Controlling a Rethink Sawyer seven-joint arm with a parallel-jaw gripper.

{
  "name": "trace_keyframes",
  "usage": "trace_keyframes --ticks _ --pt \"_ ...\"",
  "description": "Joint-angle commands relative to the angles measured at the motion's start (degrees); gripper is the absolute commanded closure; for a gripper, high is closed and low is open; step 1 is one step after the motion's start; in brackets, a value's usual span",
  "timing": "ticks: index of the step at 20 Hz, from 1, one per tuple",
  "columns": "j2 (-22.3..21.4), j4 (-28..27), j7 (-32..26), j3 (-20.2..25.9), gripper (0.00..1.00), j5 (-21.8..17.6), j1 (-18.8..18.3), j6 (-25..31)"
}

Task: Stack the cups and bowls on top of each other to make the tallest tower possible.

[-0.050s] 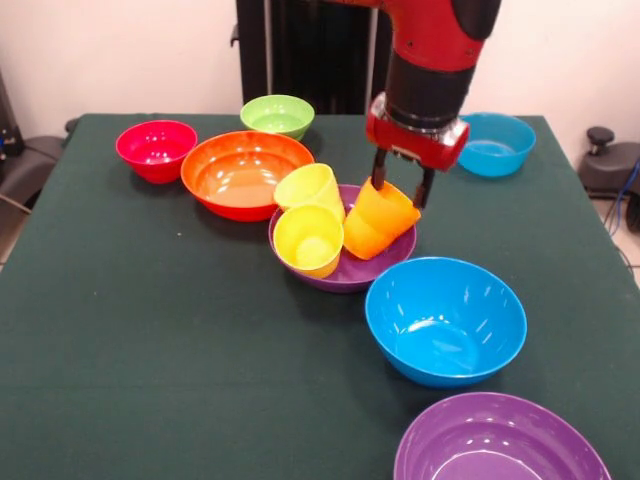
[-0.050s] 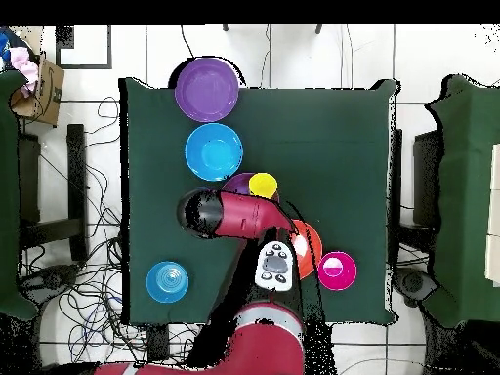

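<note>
- Gripper (image 1: 401, 192): fingers straddling the orange cup (image 1: 381, 219), clamped on its upper wall.
- Orange cup: tilted in the middle purple bowl (image 1: 352, 274), beside two yellow cups (image 1: 309, 222).

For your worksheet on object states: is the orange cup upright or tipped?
Tipped: the orange cup leans on its side inside the purple bowl, between the gripper fingers.

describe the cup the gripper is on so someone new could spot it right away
Start at the green table and find the purple bowl in its middle, beside the large orange bowl. Three cups lie in it. The orange cup is the one between the gripper fingers; its two neighbours are yellow.
</note>
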Motion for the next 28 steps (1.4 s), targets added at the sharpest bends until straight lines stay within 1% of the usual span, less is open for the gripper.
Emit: trace_keyframes --ticks 1,2,4,8,17,23,27,28 --pt "-7.93 5.10 5.63 1.83 0.00 1.84 -0.49 10.66" --pt "-9.51 5.36 5.46 1.51 0.00 1.84 -0.44 12.74" --pt "-10.83 5.38 5.25 1.21 0.00 1.69 -0.59 14.45" --pt "-11.16 5.56 5.02 1.12 0.00 1.15 -1.11 13.99" --pt "-8.02 4.35 6.04 0.34 0.00 -0.16 -1.17 9.69" --pt "-5.75 3.85 6.02 -0.10 0.00 -0.92 -1.62 5.57" --pt "-4.06 2.62 6.25 -0.54 0.00 -1.38 -1.67 3.43" --pt "-3.11 2.10 6.36 -0.31 0.00 -1.25 -1.83 2.15"
